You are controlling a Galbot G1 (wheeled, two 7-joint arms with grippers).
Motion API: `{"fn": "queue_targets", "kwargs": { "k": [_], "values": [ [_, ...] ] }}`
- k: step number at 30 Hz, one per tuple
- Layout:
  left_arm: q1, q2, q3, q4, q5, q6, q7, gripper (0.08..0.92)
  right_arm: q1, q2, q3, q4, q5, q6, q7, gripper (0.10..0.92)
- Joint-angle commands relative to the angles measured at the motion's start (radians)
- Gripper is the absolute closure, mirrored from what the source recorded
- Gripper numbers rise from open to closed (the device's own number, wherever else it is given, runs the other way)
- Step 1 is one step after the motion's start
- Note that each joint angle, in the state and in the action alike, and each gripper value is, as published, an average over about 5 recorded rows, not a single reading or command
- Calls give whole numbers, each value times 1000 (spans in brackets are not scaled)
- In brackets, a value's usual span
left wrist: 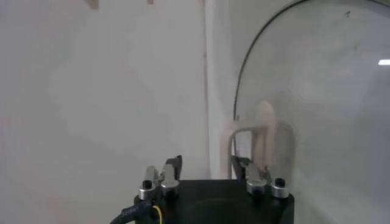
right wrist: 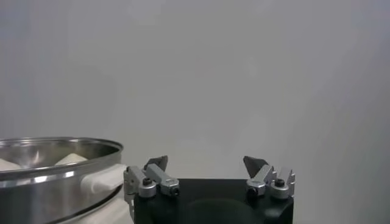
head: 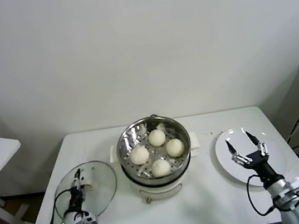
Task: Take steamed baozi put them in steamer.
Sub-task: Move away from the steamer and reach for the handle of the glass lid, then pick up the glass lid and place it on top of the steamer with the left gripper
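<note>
baozi (head: 158, 152) in steamer (head: 126, 139), plate (head: 280, 155) right

4 round cream-white baozi (head: 158, 152) clustered on the perforated tray, inside the shiny steel steamer (head: 125, 139), uncovered, upright on a white base with white side handles, mid-table

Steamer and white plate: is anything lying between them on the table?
Nothing: the head view shows bare tabletop between the steamer and white plate.
</note>
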Motion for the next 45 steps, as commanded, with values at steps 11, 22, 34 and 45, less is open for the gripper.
{"fn": "queue_targets", "kwargs": {
  "k": [11,22,34,45],
  "values": [
    [7,-1,0,-1,-29,13,-19,770,8,15,1,-10,-12,5,-6,203],
    [150,8,23,-306,-83,186,-31,844,48,-48,-27,-65,-1,15,7,203],
    [301,-10,85,-634,-65,442,-12,844,134,-168,-82,-174,67,34,21,203],
    [270,24,296,-722,-62,645,44,844,184,-192,-145,-242,62,46,23,203]
  ]
}}
